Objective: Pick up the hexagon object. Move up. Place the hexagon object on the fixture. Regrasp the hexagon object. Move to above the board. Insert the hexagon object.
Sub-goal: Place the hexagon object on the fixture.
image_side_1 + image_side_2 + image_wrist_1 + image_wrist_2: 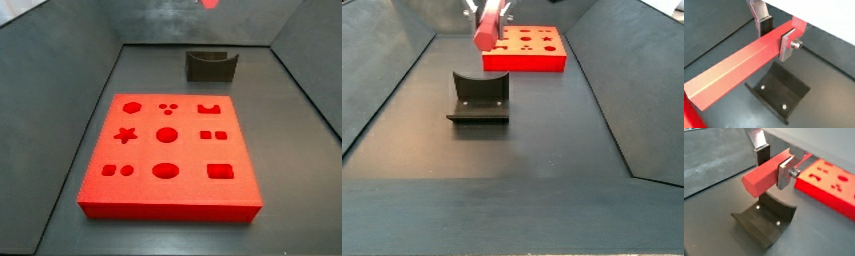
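Both wrist views show the gripper (774,34) closed on the hexagon object (734,70), its silver fingers (785,174) clamping the red bar level in the air above the fixture (764,220). In a side view the fixture (477,98) stands between ten and eleven o'clock and the board (527,50) at one o'clock.

The gripper (775,36) has flat silver jaws, dark pads, a screw.

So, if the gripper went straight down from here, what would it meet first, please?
Probably the fixture: the gripper, shut on the hexagon object, hangs roughly above it, though depth is unclear.
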Controlling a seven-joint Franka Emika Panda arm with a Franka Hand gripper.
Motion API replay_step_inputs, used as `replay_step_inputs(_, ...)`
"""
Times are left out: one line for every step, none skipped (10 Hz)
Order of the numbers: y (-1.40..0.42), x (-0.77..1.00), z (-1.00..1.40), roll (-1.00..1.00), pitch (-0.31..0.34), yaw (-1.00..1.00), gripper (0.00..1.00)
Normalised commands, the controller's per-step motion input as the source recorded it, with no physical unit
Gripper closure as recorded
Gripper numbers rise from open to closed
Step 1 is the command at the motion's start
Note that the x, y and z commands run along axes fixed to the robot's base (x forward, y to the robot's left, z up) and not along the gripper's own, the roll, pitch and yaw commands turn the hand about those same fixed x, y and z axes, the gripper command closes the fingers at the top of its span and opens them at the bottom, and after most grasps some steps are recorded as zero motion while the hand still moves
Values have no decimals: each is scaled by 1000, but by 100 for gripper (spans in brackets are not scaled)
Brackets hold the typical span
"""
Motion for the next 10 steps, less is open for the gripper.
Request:
replay_step_inputs(55, 375, -11, -1000, 268, 201, 100)
replay_step_inputs(53, 314, -14, -1000, 293, 146, 100)
replay_step_inputs(54, 258, -12, -1000, 315, 86, 100)
replay_step_inputs(55, 184, -14, -818, 289, -6, 100)
replay_step_inputs(55, 135, -16, -662, 257, -62, 100)
replay_step_inputs(57, 84, -13, -451, 202, -115, 100)
replay_step_inputs(55, 75, -11, -343, 169, -128, 100)
replay_step_inputs(29, 71, -6, -207, 119, -131, 100)
replay_step_inputs(63, 101, -1000, -1000, 107, -170, 100)
replay_step_inputs(68, 105, -1000, -1000, 93, -171, 100)
